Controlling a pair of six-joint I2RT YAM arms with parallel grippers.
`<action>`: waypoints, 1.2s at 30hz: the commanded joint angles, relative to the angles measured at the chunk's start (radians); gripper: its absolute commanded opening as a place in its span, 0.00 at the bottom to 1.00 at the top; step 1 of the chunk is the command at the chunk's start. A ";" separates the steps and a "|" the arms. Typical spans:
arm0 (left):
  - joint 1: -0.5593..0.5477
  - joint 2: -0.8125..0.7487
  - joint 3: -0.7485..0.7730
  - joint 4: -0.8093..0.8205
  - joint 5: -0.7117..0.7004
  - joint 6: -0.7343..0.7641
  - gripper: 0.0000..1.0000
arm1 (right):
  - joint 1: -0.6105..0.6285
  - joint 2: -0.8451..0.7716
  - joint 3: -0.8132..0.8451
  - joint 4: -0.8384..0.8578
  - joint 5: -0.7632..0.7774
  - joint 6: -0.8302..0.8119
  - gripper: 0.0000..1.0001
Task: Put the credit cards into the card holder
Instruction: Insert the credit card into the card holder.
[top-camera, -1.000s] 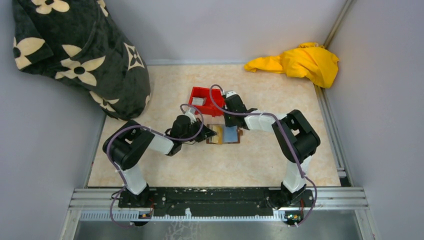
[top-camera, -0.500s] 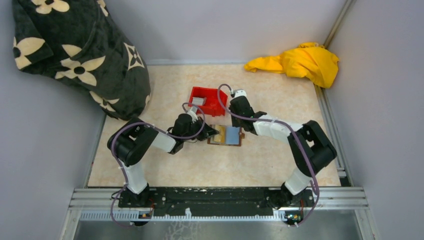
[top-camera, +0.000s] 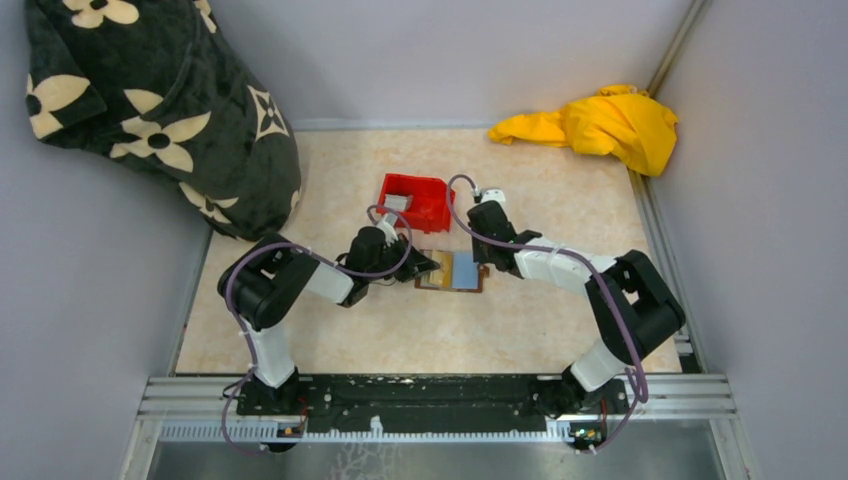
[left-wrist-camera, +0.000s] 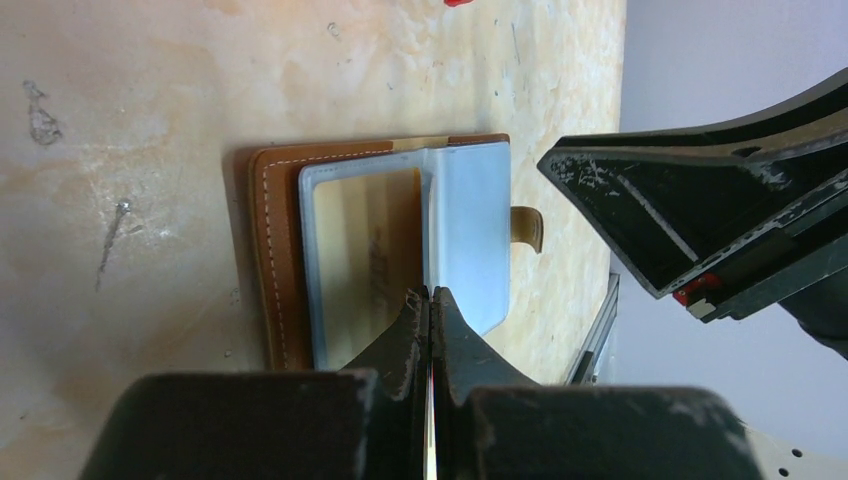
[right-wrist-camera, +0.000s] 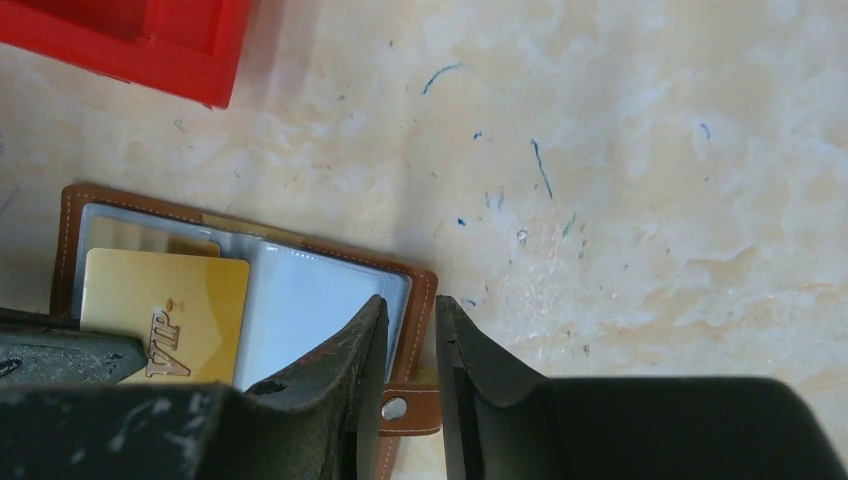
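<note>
The brown card holder (top-camera: 478, 283) lies open on the table, its clear sleeves up; it also shows in the left wrist view (left-wrist-camera: 272, 250) and the right wrist view (right-wrist-camera: 424, 296). My left gripper (top-camera: 428, 265) (left-wrist-camera: 430, 296) is shut on a gold VIP credit card (right-wrist-camera: 165, 310), held over the holder's left half, edge-on in the left wrist view. My right gripper (top-camera: 482, 260) (right-wrist-camera: 410, 301) has its jaws slightly apart, straddling the holder's right edge by the snap tab (right-wrist-camera: 408, 408). A grey card (top-camera: 397, 202) lies in the red bin (top-camera: 432, 190).
The red bin stands just behind the holder; its corner shows in the right wrist view (right-wrist-camera: 150, 55). A yellow cloth (top-camera: 600, 125) lies at the back right. A black flowered blanket (top-camera: 150, 110) fills the back left. Walls close in both sides.
My right gripper has moved from beside the red bin, right and nearer, to the card holder's right edge. My left gripper has stayed at the holder's left side with its card.
</note>
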 joint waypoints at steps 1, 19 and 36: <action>0.009 0.027 0.018 0.032 0.027 0.017 0.00 | 0.000 -0.024 -0.016 0.018 -0.031 0.040 0.25; 0.012 0.087 0.061 0.066 0.081 0.010 0.00 | 0.000 0.043 -0.075 0.051 -0.081 0.080 0.25; 0.012 0.128 0.082 0.105 0.127 -0.018 0.00 | 0.000 0.080 -0.081 0.062 -0.093 0.087 0.25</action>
